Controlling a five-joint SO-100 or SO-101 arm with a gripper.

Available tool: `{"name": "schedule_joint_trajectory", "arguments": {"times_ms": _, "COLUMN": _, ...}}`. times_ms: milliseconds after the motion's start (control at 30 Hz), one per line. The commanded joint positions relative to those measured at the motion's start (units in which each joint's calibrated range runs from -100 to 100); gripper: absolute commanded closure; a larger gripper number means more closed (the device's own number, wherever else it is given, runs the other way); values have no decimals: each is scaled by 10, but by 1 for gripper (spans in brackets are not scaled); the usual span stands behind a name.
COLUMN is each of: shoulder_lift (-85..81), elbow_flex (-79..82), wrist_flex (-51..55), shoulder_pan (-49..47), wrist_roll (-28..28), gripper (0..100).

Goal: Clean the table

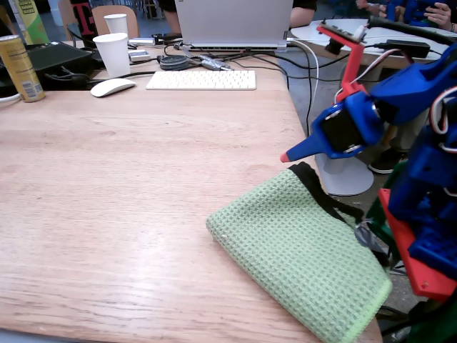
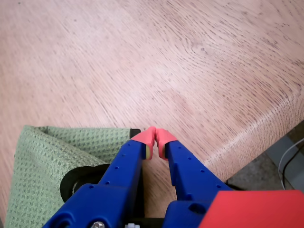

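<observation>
Near the table's (image 1: 128, 207) right edge, green waffle-weave cloth (image 1: 300, 250) lying flat; blue gripper (image 2: 155, 137) above its far corner, tips together, empty. Soft, light, likely bunching; best pinched at black loop (image 1: 321, 189).

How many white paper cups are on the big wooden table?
2. One white cup stands at the far left of the table in the fixed view, near the white mouse. The other cup stands just behind it. More could be hidden behind the laptop.

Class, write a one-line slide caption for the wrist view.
Blue, red-tipped tool, fingertips together and empty, above the oak table near its rounded edge, beside a green waffle cloth.
</observation>
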Motion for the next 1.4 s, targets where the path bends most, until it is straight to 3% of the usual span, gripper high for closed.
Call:
{"name": "schedule_joint_trajectory", "arguments": {"times_ms": 0, "shoulder_lift": -5, "elbow_flex": -3, "wrist_flex": -10, "shoulder_pan": 0, "wrist_roll": 2, "gripper": 100}}
{"name": "schedule_joint_trajectory", "arguments": {"times_ms": 1100, "shoulder_lift": -5, "elbow_flex": -6, "wrist_flex": -6, "shoulder_pan": -17, "wrist_roll": 3, "gripper": 100}}
{"name": "schedule_joint_trajectory", "arguments": {"times_ms": 1367, "shoulder_lift": -6, "elbow_flex": -150, "wrist_flex": -10, "shoulder_pan": -21, "wrist_roll": -3, "gripper": 100}}
